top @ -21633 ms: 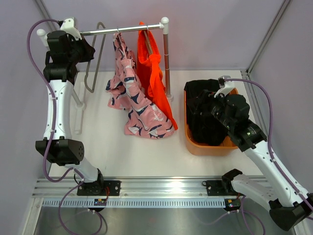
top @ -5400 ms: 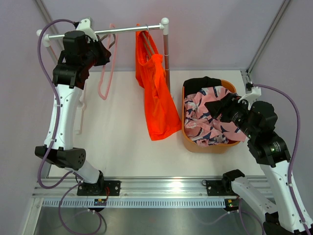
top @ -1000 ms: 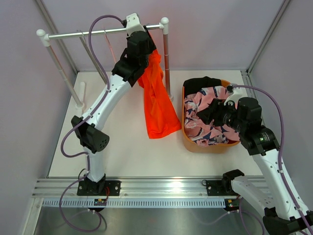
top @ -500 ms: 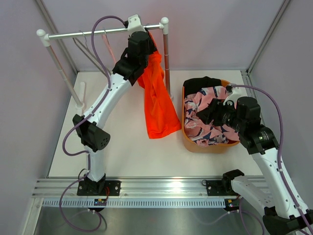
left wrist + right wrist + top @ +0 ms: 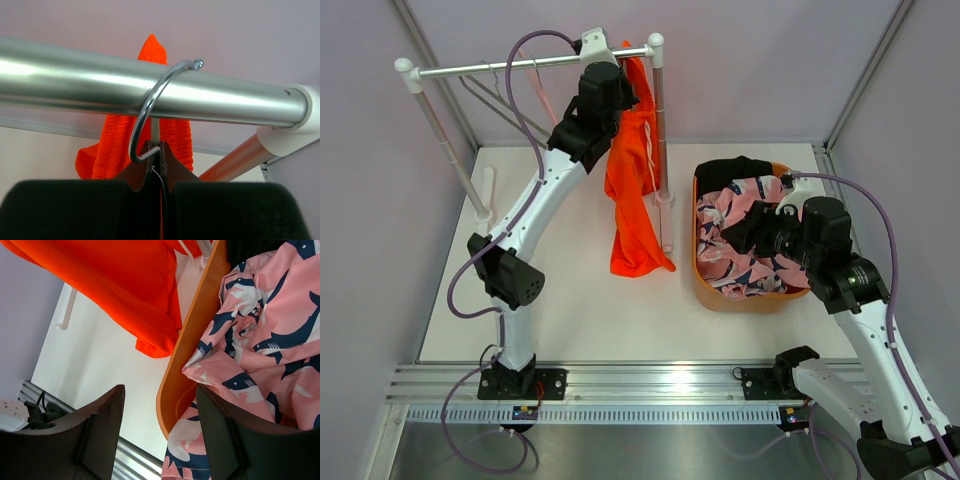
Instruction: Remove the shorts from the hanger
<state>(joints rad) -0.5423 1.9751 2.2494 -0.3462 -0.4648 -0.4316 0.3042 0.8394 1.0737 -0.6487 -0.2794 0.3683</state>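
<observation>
Orange shorts [image 5: 635,190] now narrower, hanging vertical, left end effector [image 5: 157,184] clamping hanger [image 5: 135,172], right end effector [image 5: 160,395] apart

The pink cloth shorts with navy-and-white print [image 5: 745,235], which hang on the silver metal rail [image 5: 470,70] 21.6 s ago, now lie in the orange plastic basket [image 5: 705,290] at centre right. They cover most of the black cloth shorts [image 5: 735,170]. The left gripper [image 5: 618,90] is no longer at the upper left end of that rail; it sits at the upper middle of the frame. Within the last 1 s its jaws go from part open to shut on the brown wooden hanger [image 5: 156,167]. The bright orange cloth shorts [image 5: 635,190] hang narrower and more bunched than 0.5 s ago, their lower edge drawn in toward the left.
</observation>
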